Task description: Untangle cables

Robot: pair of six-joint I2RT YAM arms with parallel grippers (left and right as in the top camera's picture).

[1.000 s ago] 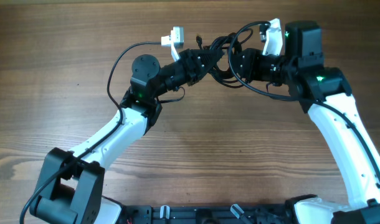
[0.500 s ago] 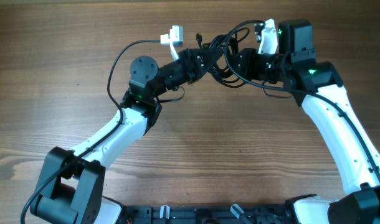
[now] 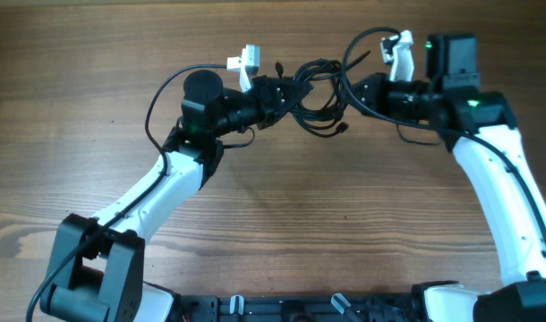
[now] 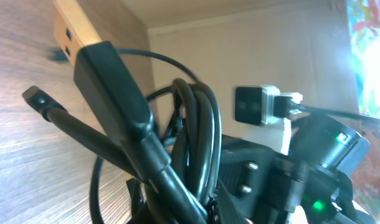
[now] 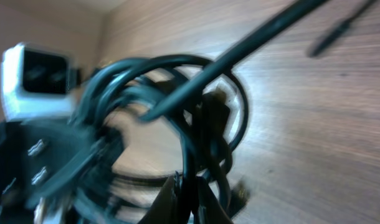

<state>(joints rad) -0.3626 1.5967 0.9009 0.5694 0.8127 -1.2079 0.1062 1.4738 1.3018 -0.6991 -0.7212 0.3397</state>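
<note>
The cables (image 3: 313,88) are a tangle of thin black cords stretched between my two grippers above the wooden table. My left gripper (image 3: 275,93) is shut on the tangle's left side. My right gripper (image 3: 367,89) is shut on a strand at its right. In the left wrist view, a black USB plug (image 4: 109,71) with a metal tip sticks up from the looped bundle (image 4: 190,137), which hides the jaws (image 4: 196,208). In the right wrist view, the fingers (image 5: 187,199) pinch one black cord, with the loops (image 5: 177,106) beyond.
A white camera on a black cord sits by the left wrist, and another white camera (image 3: 398,46) sits by the right wrist. A small connector end (image 3: 343,128) dangles under the tangle. The wooden table (image 3: 94,72) lies below.
The right gripper has moved right and the left gripper slightly left and back. The grippers are farther apart and the tangle is drawn out between them.
</note>
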